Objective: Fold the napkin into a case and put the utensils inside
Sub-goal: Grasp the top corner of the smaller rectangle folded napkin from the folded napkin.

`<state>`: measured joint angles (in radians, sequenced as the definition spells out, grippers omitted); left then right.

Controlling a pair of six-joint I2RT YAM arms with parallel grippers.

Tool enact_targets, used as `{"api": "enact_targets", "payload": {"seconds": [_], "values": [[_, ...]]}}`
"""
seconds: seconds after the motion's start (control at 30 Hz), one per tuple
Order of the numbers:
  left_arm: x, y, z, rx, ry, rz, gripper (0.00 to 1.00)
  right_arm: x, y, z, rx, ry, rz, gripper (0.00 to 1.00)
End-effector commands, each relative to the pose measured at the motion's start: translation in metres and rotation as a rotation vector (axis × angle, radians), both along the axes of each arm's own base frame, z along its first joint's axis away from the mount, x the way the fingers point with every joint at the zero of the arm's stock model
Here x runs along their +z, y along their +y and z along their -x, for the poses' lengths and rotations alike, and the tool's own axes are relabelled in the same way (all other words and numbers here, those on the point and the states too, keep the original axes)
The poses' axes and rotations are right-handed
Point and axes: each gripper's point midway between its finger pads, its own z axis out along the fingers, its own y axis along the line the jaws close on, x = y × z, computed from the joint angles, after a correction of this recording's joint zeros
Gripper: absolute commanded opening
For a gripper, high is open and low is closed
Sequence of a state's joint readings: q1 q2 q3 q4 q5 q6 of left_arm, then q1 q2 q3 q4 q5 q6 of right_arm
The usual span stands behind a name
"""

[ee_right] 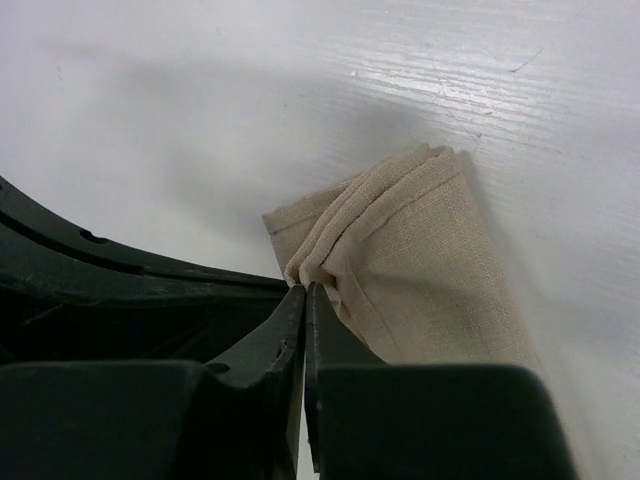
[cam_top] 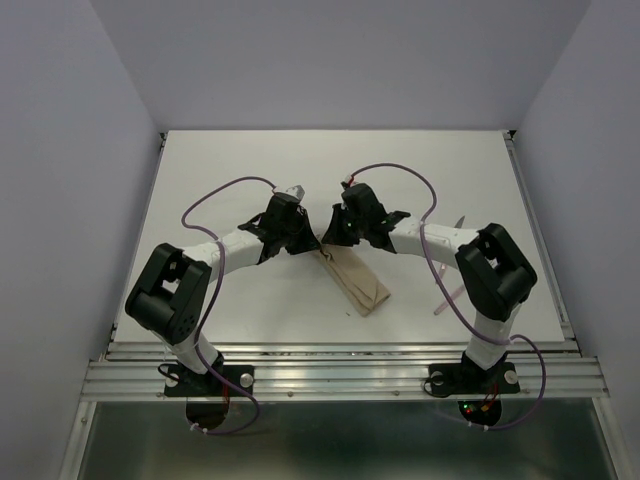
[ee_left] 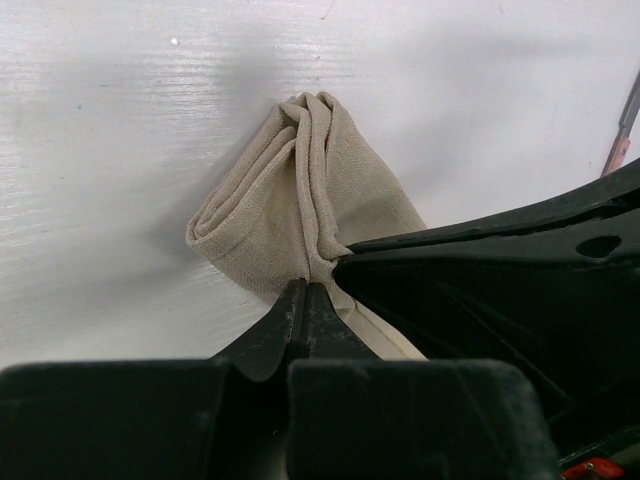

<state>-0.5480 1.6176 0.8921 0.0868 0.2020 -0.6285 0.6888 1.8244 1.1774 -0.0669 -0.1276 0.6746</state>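
On my left, the black hard-plastic left gripper (ee_left: 305, 305) is pinched tight on a puckered fold of the soft beige woven napkin (ee_left: 300, 190). The cloth lies mid-table as a narrow layered oblong, slanting from far left to near right on the matte white table (cam_top: 250, 170). My black right gripper (ee_right: 303, 300) nips the same far end, with pleats bunching at its tips. Off to the right, the thin, straight, pink-handled utensils (cam_top: 447, 298) lie apart from the cloth.
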Motion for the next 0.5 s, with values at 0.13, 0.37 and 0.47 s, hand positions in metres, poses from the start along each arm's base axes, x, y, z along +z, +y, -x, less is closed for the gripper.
{"api": "enact_targets", "payload": {"seconds": [0.13,0.37,0.47], "values": [[0.021,-0.005,-0.006,-0.021,-0.071,0.035,0.0,-0.007,0.006,0.002,0.009,0.0,-0.016,0.01],[0.022,-0.006,-0.007,-0.025,-0.071,0.038,0.0,-0.032,0.001,0.004,-0.007,0.04,0.024,0.01],[0.022,-0.007,-0.008,-0.026,-0.074,0.038,0.0,-0.046,-0.002,0.005,-0.018,0.061,0.044,0.01]]}}
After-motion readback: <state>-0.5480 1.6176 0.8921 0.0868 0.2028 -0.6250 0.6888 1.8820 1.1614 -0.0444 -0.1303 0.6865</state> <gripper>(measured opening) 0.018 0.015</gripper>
